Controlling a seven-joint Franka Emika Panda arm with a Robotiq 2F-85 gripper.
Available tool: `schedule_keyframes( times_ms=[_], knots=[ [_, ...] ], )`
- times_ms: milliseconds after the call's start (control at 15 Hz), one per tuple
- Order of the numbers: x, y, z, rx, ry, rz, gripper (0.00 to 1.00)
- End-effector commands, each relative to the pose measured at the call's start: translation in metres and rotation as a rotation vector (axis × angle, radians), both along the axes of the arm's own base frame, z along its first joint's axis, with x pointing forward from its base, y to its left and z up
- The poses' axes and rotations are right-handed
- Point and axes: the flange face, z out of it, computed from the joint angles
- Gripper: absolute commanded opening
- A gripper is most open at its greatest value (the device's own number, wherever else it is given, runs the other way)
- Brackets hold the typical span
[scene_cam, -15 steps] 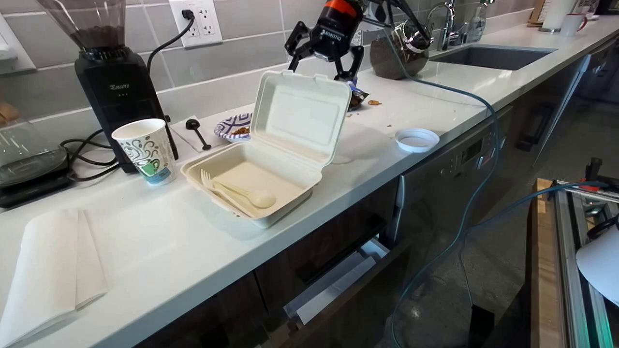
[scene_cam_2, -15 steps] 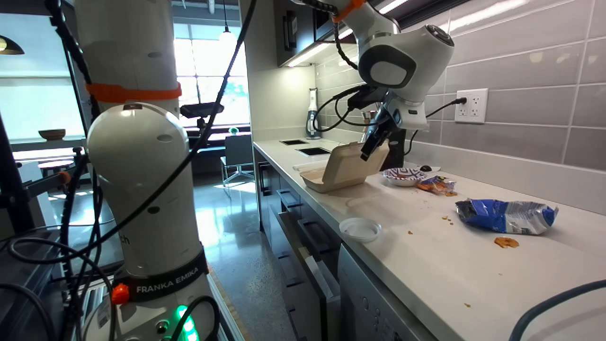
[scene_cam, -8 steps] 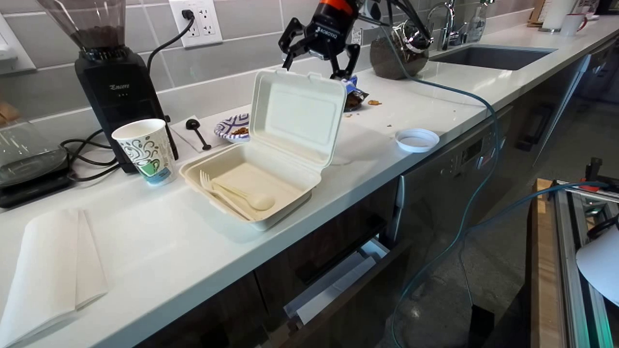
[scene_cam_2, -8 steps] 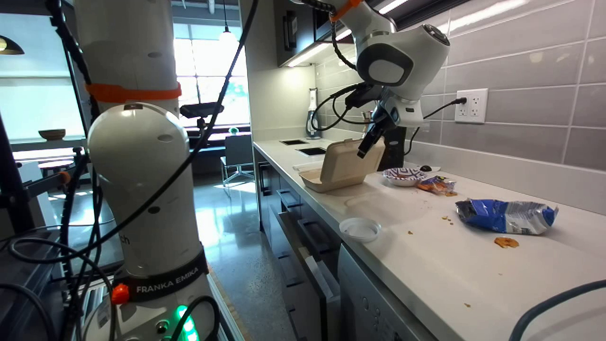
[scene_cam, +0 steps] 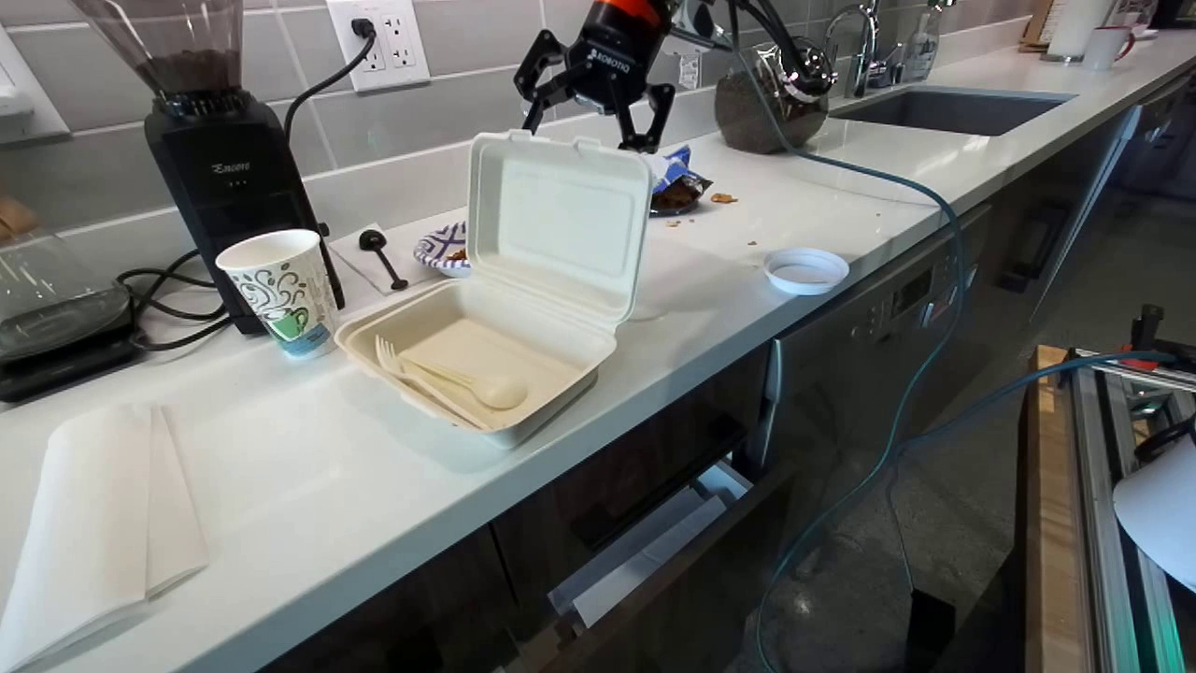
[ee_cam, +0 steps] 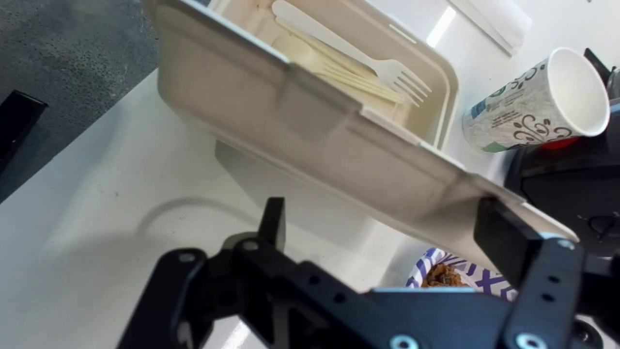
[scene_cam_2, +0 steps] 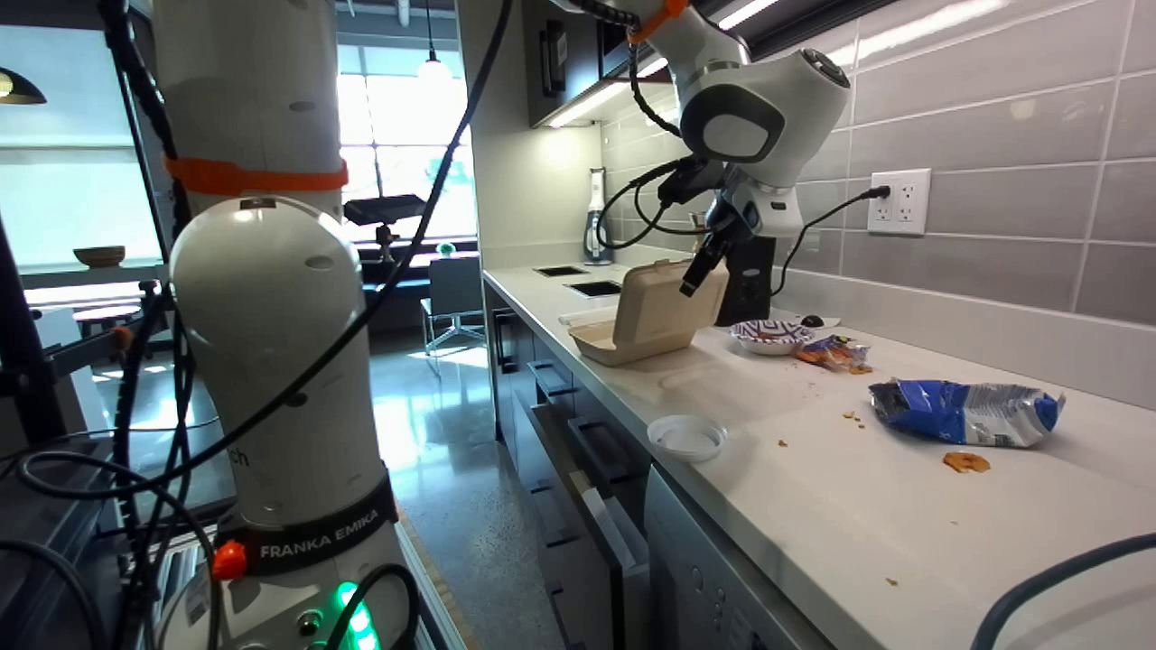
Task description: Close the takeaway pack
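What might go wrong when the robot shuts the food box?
Pushing the lid might slide the whole takeaway pack instead of closing it, perhaps bumping the nearby paper cup. The pack sits near the edge of the counter, so it could slip off. The fork lies loose inside and might shift.

Takeaway pack (scene_cam: 514, 299) mid-frame, lid (scene_cam: 561, 220) raised, fork (scene_cam: 400, 371) and spoon (scene_cam: 502, 393) in base (scene_cam: 486, 336); gripper (scene_cam: 586, 137) top center, jaws apart, partly behind lid's edge, contact unclear. Paper cup (scene_cam: 283, 292) left of pack; folded white cloth (scene_cam: 98, 533) lower left; black grinder (scene_cam: 229, 196) upper left; white round lid (scene_cam: 806, 271) right of center.
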Motion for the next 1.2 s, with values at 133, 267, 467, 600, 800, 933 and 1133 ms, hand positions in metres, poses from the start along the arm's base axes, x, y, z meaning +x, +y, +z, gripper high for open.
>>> schedule_keyframes(
  times_ms=[133,267,467,600,800,933,1133],
  knots=[
    [0.012,0.011,0.004,0.004,0.002,0.054,1.00],
    [0.013,0.016,0.006,0.005,0.004,0.064,1.00],
    [0.013,0.026,0.006,0.010,0.012,0.090,1.00],
    [0.014,0.033,0.005,0.016,0.022,0.111,1.00],
    [0.017,0.042,0.000,0.024,0.038,0.137,1.00],
    [0.020,0.046,-0.002,0.023,0.039,0.143,1.00],
    [0.026,0.048,-0.001,0.016,0.033,0.145,1.00]
  ],
)
